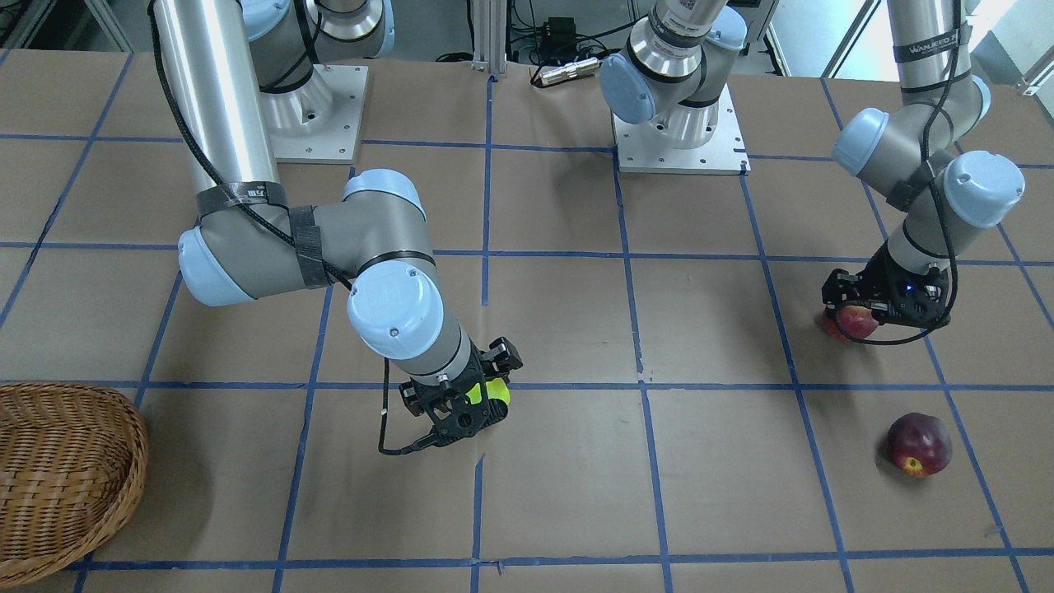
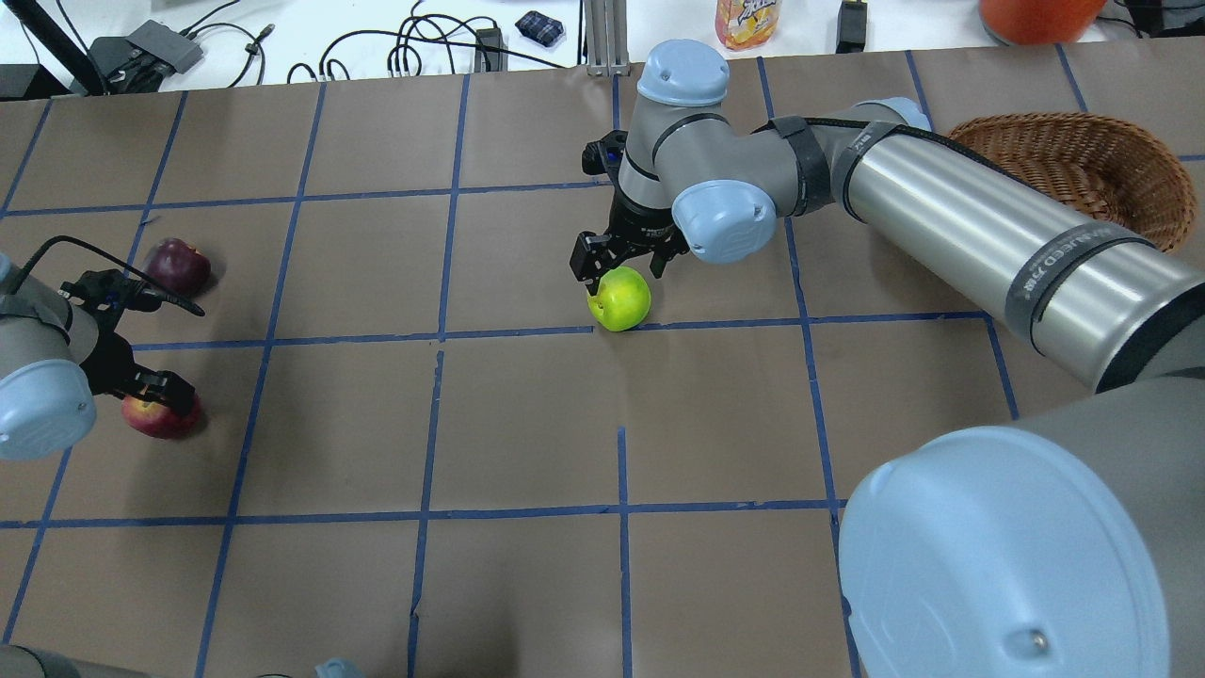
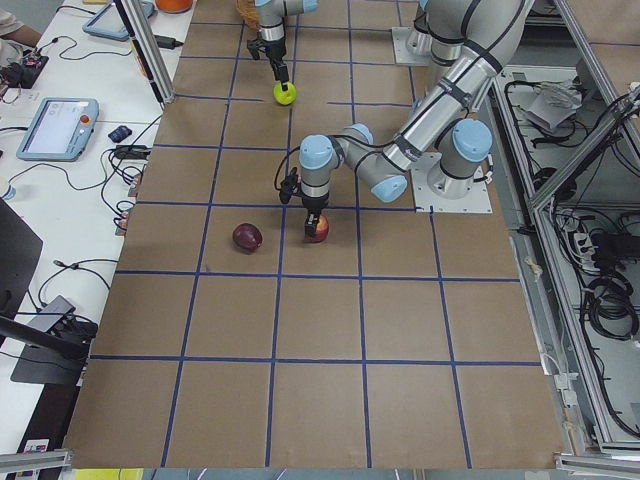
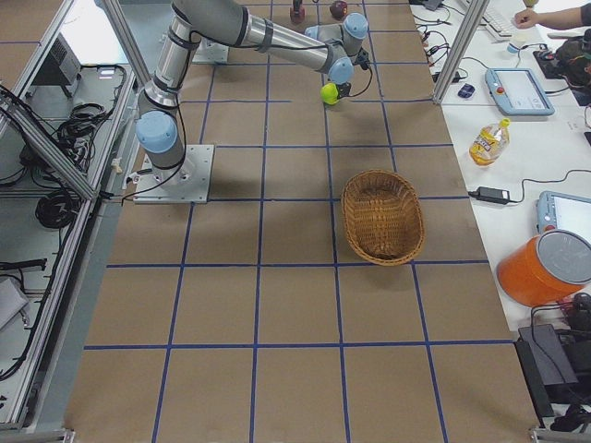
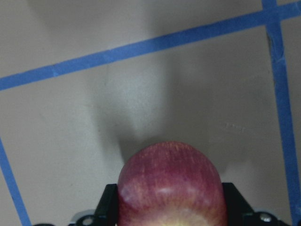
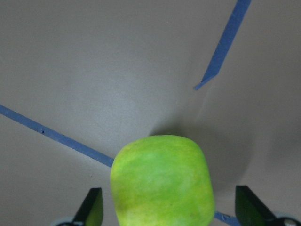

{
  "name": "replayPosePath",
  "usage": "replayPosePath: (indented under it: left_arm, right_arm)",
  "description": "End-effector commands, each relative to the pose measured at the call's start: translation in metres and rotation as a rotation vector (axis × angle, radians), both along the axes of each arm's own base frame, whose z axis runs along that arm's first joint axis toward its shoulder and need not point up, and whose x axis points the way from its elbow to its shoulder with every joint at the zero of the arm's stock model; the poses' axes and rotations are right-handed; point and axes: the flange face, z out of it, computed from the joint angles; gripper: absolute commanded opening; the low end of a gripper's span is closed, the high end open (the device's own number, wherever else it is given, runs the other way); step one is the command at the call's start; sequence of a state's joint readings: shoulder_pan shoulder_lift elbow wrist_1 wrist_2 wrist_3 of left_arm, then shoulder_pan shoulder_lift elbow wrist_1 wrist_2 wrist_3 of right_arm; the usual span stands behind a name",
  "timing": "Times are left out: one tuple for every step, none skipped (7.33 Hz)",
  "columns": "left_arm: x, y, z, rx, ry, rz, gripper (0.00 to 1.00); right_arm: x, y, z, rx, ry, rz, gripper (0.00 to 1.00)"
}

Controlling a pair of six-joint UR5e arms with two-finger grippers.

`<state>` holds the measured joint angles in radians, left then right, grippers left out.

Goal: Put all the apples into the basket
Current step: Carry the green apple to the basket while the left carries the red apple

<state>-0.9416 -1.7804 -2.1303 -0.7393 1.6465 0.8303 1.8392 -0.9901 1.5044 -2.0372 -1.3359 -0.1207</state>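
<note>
The yellow-green apple (image 2: 619,298) sits on the table near the middle. My right gripper (image 2: 619,278) is open and straddles it; the right wrist view shows a gap between the apple (image 6: 162,181) and each finger. My left gripper (image 2: 155,400) is shut on the red streaked apple (image 2: 158,421) at the table's left side; in the left wrist view both fingers press against the apple (image 5: 169,183). The maroon apple (image 2: 176,266) lies free on the table just beyond it. The wicker basket (image 2: 1083,169) stands at the far right, with nothing showing inside it.
Brown paper with a blue tape grid covers the table (image 2: 527,424). Beyond the far edge lie cables (image 2: 414,47), a drink bottle (image 2: 748,19) and an orange container (image 2: 1036,11). The two arm bases (image 1: 683,132) stand at the robot's side.
</note>
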Motion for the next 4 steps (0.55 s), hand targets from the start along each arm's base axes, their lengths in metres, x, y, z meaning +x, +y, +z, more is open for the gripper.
replayPosePath:
  left_arm:
    - [-0.047,-0.014,0.030,-0.032,-0.013,0.017,0.29]
    - [-0.074,-0.017,0.037,-0.029,-0.009,0.057,0.29]
    - [-0.101,-0.020,0.040,-0.038,0.001,0.133,0.29]
    - [-0.136,-0.023,0.043,-0.055,0.006,0.197,0.29]
  right_arm:
    - [0.000,0.003,-0.017,0.041,0.005,0.000,0.85]
    - [0.003,0.002,-0.013,0.041,-0.024,-0.008,0.50]
    - [0.004,0.002,-0.007,0.038,-0.038,-0.013,0.20]
    - [0.002,0.003,-0.001,0.046,-0.026,-0.015,0.00]
